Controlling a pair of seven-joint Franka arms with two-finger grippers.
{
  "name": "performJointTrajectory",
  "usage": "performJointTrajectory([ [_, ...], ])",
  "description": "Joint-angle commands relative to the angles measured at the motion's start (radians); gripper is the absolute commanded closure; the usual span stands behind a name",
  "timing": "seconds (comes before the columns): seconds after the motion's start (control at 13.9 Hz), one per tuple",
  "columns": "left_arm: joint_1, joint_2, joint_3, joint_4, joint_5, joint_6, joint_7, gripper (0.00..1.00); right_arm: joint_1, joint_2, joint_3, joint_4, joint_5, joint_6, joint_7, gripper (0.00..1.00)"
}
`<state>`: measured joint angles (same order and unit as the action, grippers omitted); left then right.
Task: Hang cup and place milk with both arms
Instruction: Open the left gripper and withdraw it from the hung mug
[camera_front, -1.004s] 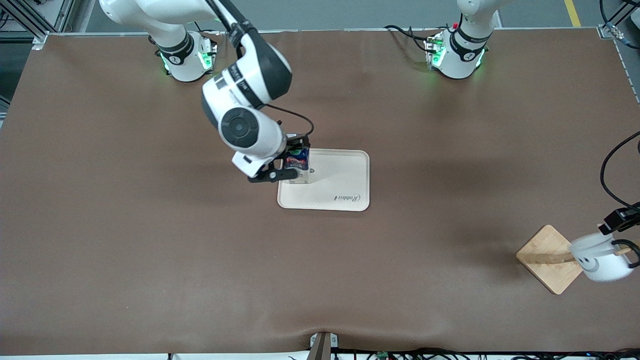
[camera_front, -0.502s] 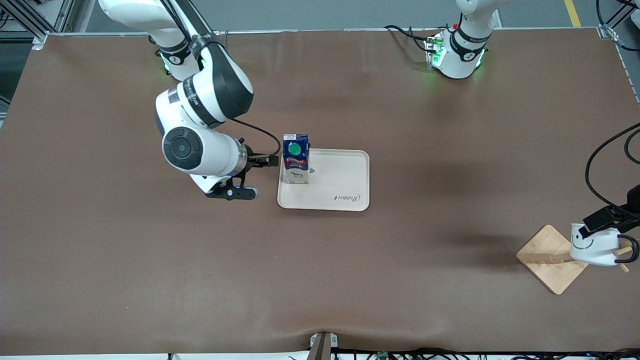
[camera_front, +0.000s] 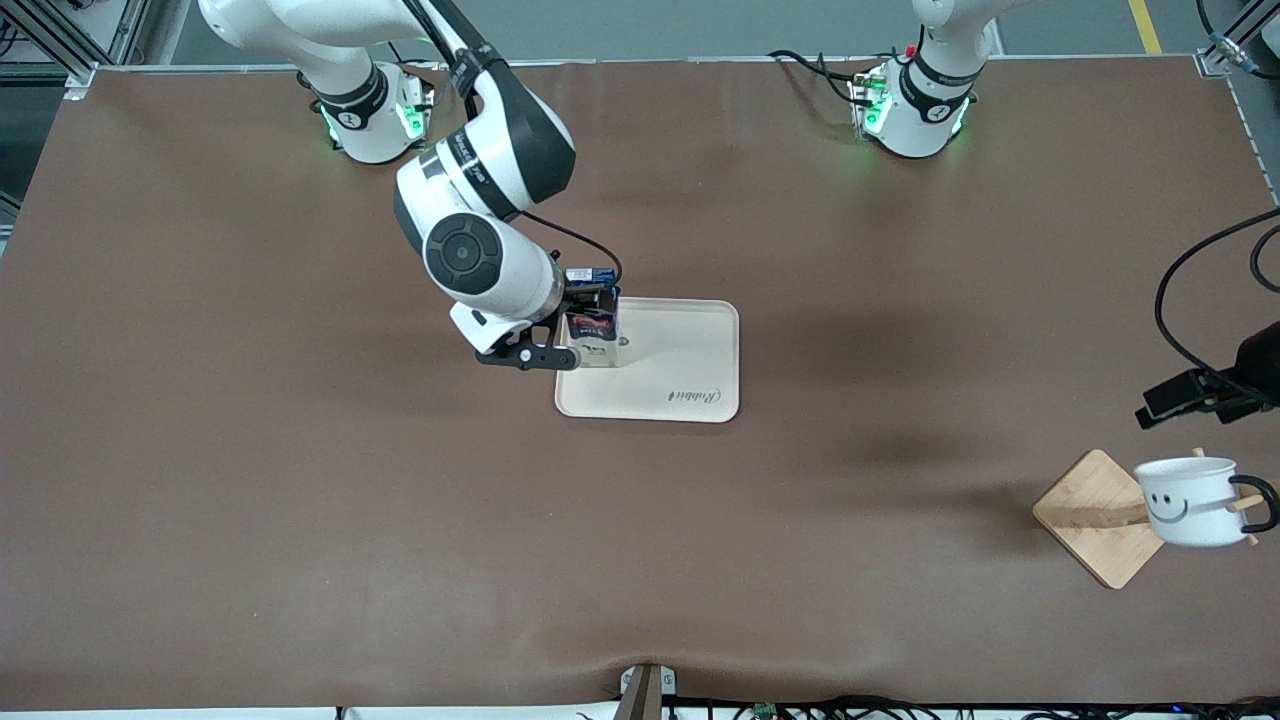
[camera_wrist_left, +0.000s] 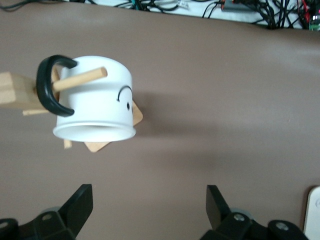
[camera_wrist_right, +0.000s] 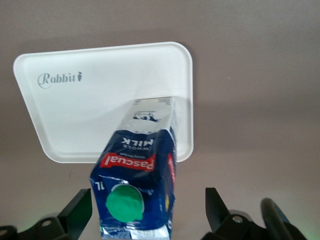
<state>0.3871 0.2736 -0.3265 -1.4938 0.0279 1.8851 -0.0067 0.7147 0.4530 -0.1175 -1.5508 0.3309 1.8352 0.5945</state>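
Brown counter (camera_front: 300, 500): both placements look done. Milk (camera_front: 592, 330) stands on the tray's (camera_front: 690, 350) nine-o'clock edge, right claw (camera_wrist_right: 145, 215) released around it. Cup (camera_front: 1190, 500) hangs on the peg (camera_wrist_left: 82, 78); left claw (camera_wrist_left: 147, 212) released. Next, retreat.

Cup (camera_front: 1190, 502) hung (milk (camera_front: 591, 335) upright)

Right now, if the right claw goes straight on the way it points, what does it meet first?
Probably the milk: the carton stands on the tray directly between the open fingers of the right claw. Depth is unclear, so contact may be very near.
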Motion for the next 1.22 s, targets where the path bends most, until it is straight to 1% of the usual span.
performJointTrajectory([
  [0.0, 0.006, -0.039, -0.006, 0.016, 0.018, -0.087, 0.014, 0.00, 0.009, -0.017, -0.001, -0.037, -0.003, 0.027, 0.016, 0.00],
  [0.14, -0.007, -0.037, -0.008, 0.070, 0.015, -0.179, 0.014, 0.00, 0.023, -0.019, -0.001, -0.043, -0.003, 0.032, 0.016, 0.00],
  [0.29, -0.016, -0.054, -0.011, 0.073, 0.004, -0.227, 0.016, 0.00, 0.028, -0.019, -0.001, -0.043, -0.003, 0.032, 0.015, 0.00],
  [0.43, -0.010, -0.060, -0.029, 0.073, 0.001, -0.254, 0.010, 0.00, 0.034, -0.019, -0.001, -0.045, -0.003, 0.032, 0.015, 0.00],
  [0.5, -0.019, -0.071, -0.029, 0.072, 0.009, -0.274, -0.002, 0.00, 0.040, -0.019, -0.001, -0.046, -0.003, 0.030, 0.015, 0.00],
  [0.65, -0.054, -0.096, -0.016, 0.063, 0.018, -0.274, -0.004, 0.00, 0.042, -0.020, -0.001, -0.061, -0.009, 0.038, 0.013, 0.00],
  [0.72, -0.086, -0.102, 0.019, 0.060, 0.023, -0.273, -0.001, 0.00, 0.048, -0.020, -0.001, -0.064, -0.010, 0.041, 0.013, 0.00],
  [0.86, -0.248, -0.143, 0.142, 0.015, 0.079, -0.268, -0.007, 0.00, 0.054, -0.020, -0.001, -0.069, -0.012, 0.048, 0.013, 0.00],
  [0.93, -0.298, -0.158, 0.185, 0.001, 0.080, -0.270, -0.018, 0.00, 0.060, -0.020, -0.001, -0.078, -0.012, 0.062, 0.015, 0.00],
  [1.08, -0.339, -0.191, 0.227, -0.043, 0.070, -0.268, -0.026, 0.00, 0.063, -0.019, -0.001, -0.086, -0.012, 0.076, 0.013, 0.00],
  [1.15, -0.368, -0.221, 0.262, -0.071, 0.069, -0.268, -0.026, 0.00, 0.066, -0.019, -0.001, -0.091, -0.012, 0.081, 0.013, 0.00],
])
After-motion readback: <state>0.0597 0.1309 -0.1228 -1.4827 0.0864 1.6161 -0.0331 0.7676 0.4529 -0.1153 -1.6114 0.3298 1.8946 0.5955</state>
